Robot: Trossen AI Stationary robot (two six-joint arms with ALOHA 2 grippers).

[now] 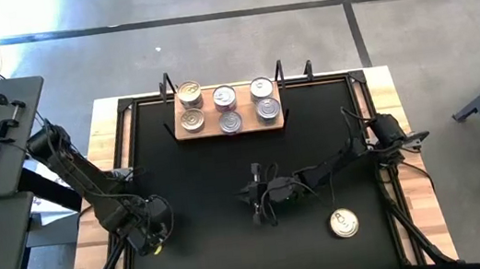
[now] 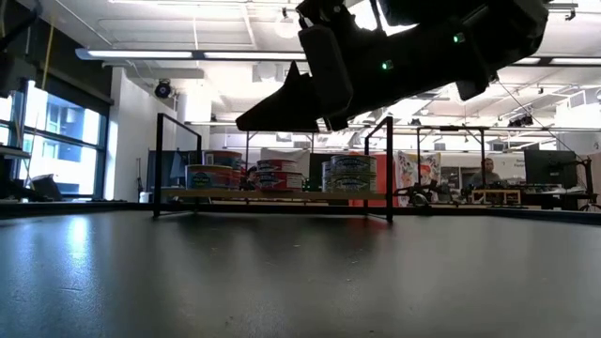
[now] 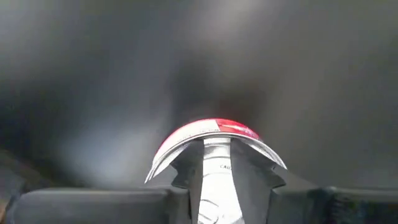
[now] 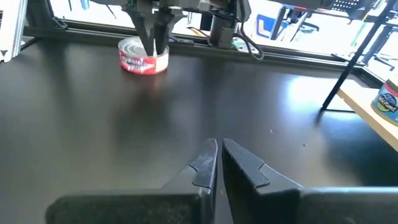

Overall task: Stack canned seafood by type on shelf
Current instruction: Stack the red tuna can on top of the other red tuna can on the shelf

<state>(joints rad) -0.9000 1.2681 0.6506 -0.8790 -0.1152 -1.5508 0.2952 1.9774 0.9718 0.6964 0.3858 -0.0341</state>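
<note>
L arm low, L tool (image 1: 154, 241) on tin (image 3: 208, 134)

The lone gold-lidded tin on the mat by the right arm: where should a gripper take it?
Probably across its low round side wall, coming straight down. The gold-lidded tin lies flat, lid up, on the black mat, apart from everything else, so the jaws can straddle it.

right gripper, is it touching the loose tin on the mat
Apart. The high view shows the right gripper near the mat's middle and the loose tin lying well off to its side, with bare black mat between them.
</note>
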